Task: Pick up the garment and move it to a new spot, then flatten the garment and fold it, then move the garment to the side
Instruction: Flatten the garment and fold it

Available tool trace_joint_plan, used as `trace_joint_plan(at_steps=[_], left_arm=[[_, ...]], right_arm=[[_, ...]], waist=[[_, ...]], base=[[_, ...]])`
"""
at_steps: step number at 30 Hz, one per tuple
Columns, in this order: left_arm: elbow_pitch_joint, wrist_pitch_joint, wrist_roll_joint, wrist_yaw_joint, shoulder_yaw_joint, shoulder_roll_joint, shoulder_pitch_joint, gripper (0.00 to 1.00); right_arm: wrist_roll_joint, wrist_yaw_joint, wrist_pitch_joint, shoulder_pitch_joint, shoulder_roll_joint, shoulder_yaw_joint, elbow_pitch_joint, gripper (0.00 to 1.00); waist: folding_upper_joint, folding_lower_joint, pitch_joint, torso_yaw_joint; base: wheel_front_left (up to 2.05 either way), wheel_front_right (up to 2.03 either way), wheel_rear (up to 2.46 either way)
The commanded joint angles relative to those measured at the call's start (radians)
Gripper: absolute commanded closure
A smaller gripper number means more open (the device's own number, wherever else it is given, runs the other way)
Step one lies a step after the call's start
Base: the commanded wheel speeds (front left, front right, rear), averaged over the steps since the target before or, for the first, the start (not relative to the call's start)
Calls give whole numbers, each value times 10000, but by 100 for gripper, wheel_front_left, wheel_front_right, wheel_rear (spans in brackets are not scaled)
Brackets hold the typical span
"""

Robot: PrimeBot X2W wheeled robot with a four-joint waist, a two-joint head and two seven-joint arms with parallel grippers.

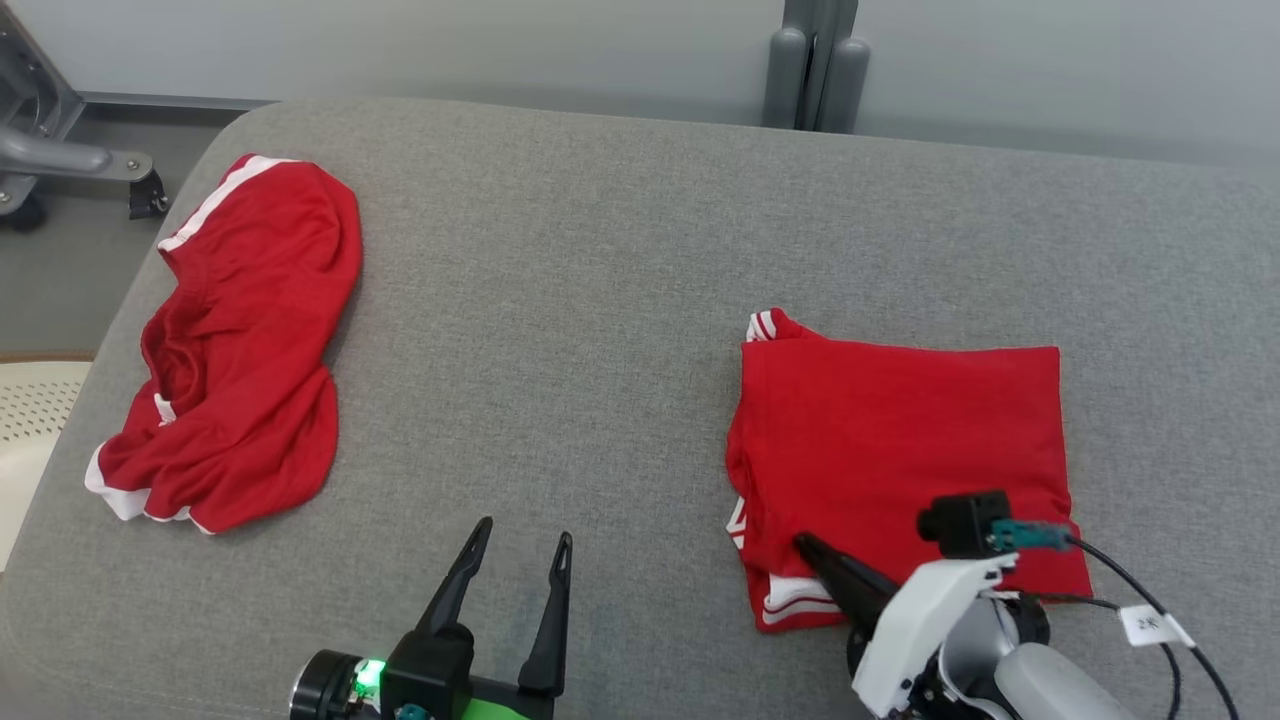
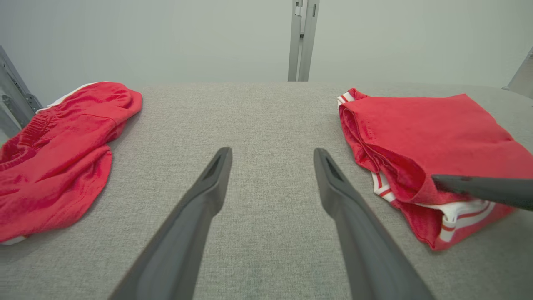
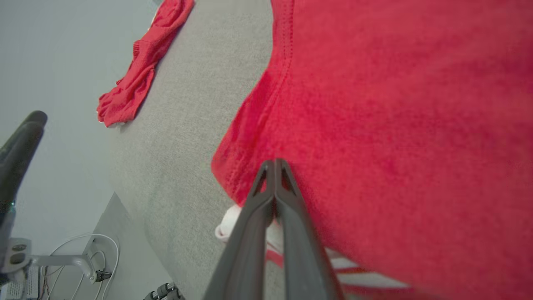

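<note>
The garment (image 1: 900, 440) is red with white stripes and lies folded into a rectangle on the right of the grey padded table (image 1: 560, 300). My right gripper (image 1: 800, 542) is shut, its fingers pressed together with no cloth showing between them. In the right wrist view the gripper's tips (image 3: 275, 162) rest on the garment (image 3: 395, 125) by its hemmed near-left corner. In the left wrist view the right gripper (image 2: 435, 180) lies across the garment's (image 2: 429, 125) top fold. My left gripper (image 1: 526, 530) stands open over bare table at the front centre, the left gripper (image 2: 272, 152) holding nothing.
A second red piece of clothing (image 1: 240, 340) lies crumpled at the table's left edge, also seen as the crumpled piece (image 2: 54, 158) in the left wrist view. A metal frame (image 1: 60, 150) and a white perforated object (image 1: 30, 420) stand off the left side. A grey post (image 1: 815, 60) rises behind.
</note>
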Motion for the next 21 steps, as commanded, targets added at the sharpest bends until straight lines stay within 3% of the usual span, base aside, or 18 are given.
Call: trace_joint_plan(at_steps=[1, 2, 8, 14, 17, 21], left_arm=[[-57, -32, -69, 65, 74, 8, 71, 0], [-65, -32, -81, 107, 132, 9, 135, 0], [-335, -33, -198, 563, 708, 12, 369, 0], [-602, -32, -202, 1036, 1209, 11, 548, 0], [-757, -32, -283, 1016, 1274, 10, 589, 0], [-1003, -33, -315, 873, 1397, 10, 641, 0]], right_arm=[[-134, -12, -384, 216, -220, -136, -209, 62], [-413, -12, -799, 395, -327, -214, -399, 0], [-2793, -12, -3333, 883, -409, -1661, -324, 0], [-4999, -15, -3845, 966, 179, -4121, -405, 0], [-5857, -12, -3832, 1415, 778, -5286, -1119, 0], [-6394, -14, -3834, 1917, 1005, -5820, -1884, 0]], waist=[[0, 0, -183, -165], [0, 0, -248, -251], [0, 0, -714, -905], [0, 0, -1176, -1468], [0, 0, -1285, -1609], [0, 0, -1371, -1750]], base=[[0, 0, 0], [0, 0, 0], [0, 0, 0], [0, 0, 0], [0, 0, 0], [0, 0, 0]])
